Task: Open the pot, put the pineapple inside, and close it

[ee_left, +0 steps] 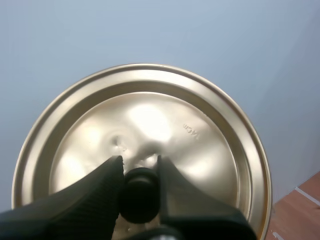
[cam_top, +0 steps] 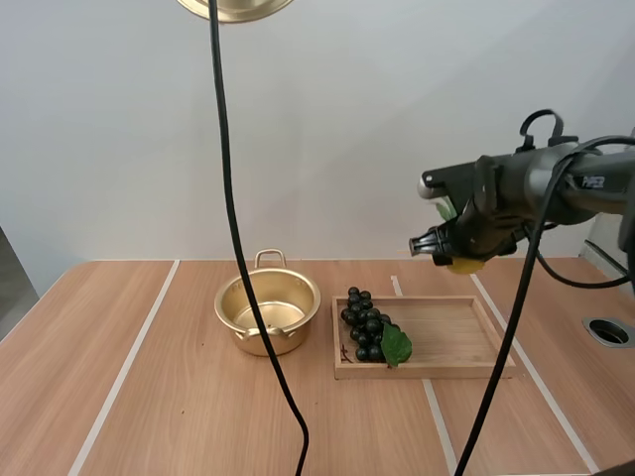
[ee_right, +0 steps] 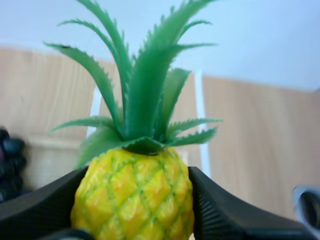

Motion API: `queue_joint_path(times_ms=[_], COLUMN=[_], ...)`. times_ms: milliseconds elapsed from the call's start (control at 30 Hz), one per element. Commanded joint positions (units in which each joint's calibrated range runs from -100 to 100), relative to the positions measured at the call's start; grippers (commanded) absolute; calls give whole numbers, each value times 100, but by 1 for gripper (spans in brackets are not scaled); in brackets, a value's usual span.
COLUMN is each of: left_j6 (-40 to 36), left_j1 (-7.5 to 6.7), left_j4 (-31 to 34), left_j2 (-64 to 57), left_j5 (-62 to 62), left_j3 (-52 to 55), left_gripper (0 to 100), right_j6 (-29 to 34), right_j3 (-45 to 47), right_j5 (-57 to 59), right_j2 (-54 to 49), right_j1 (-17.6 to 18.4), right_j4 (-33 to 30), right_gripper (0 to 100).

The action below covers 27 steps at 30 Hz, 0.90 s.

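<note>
A gold pot (cam_top: 268, 313) stands open on the table, left of the wooden tray. Its gold lid (cam_top: 236, 8) hangs high above the table; in the left wrist view my left gripper (ee_left: 140, 187) is shut on the lid's black knob (ee_left: 138, 195), with the lid (ee_left: 150, 130) seen from its top side. My right gripper (cam_top: 448, 248) hovers above the tray's right part, closing on a yellow pineapple (ee_right: 134, 195) with green leaves (ee_right: 140, 85). A bit of the pineapple (cam_top: 462, 264) shows under the gripper in the high view.
A wooden tray (cam_top: 446, 337) lies right of the pot and holds a bunch of dark grapes (cam_top: 365, 325) with a green leaf. A round hole (cam_top: 608, 331) sits in the table at the far right. White lines run across the tabletop.
</note>
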Motion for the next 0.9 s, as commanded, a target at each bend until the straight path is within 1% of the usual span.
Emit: queue_joint_path(times_ms=[0,133,267,367,433,533,667,867], left_j6=[-52,-52,-52,-52,-52,-10,25,33], left_j1=[-10,-10,-10,-10,-10,-10,-10,-10], left_j4=[-52,-47,0,17,17,46,151,277], left_j2=[-81,-84,-96,-126,-171,-196,-260,-389], left_j5=[-9,151,286,364,385,418,418,634], left_j3=[-384,-814,-1092,-1197,-1211,-1211,-1211,-1211], left_gripper=[0,0,0,0,0,0,0,0], right_j6=[-8,-50,-736,-1191,-1404,-1661,-1888,-1930], right_j3=[-573,-1510,-2404,-2736,-2860,-2908,-2908,-2908], right_j5=[146,554,1324,1686,1866,2248,2908,3142], right_j2=[-364,-556,-554,-554,-541,-413,-39,714], right_j1=[-4,-1,179,434,657,946,1241,1558], right_j4=[128,435,1018,1585,1897,2120,2159,2159], right_gripper=[0,0,0,0,0,0,0,0])
